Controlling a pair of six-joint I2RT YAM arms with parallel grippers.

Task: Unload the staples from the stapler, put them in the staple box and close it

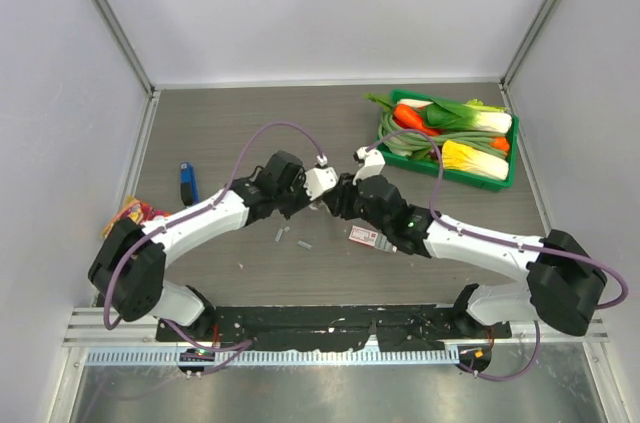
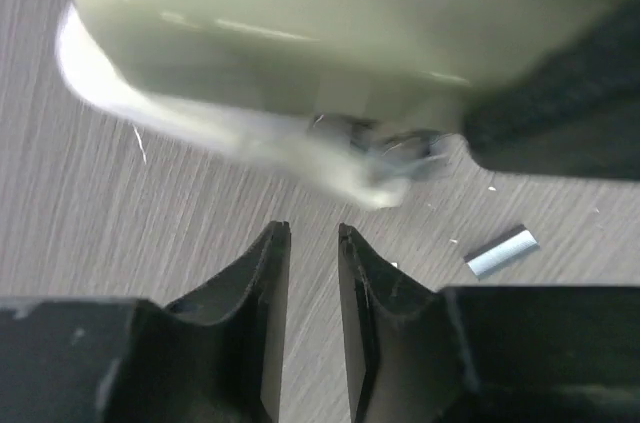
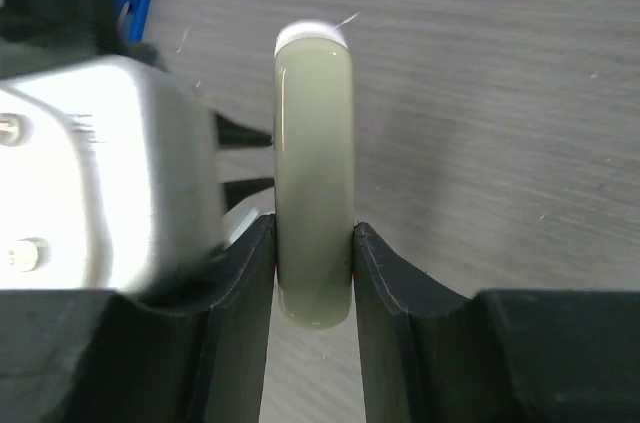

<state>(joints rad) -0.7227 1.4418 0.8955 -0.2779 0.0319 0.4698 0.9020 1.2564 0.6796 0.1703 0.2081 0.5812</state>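
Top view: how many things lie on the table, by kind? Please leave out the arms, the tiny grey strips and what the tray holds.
Green tray: 1
Pink-and-white box: 1
Blue item with black tip: 1
Orange-and-yellow packet: 1
Total: 4

Grey table (image 1: 200, 123), loose staples (image 1: 282, 235), green tray (image 1: 475, 177), blue block (image 1: 187, 181)

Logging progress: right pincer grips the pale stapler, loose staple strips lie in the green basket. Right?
Not quite. The staple strips lie on the table beside the left arm, not in the green basket, which holds vegetables. The top external view shows it. The right pincer does grip the pale stapler.
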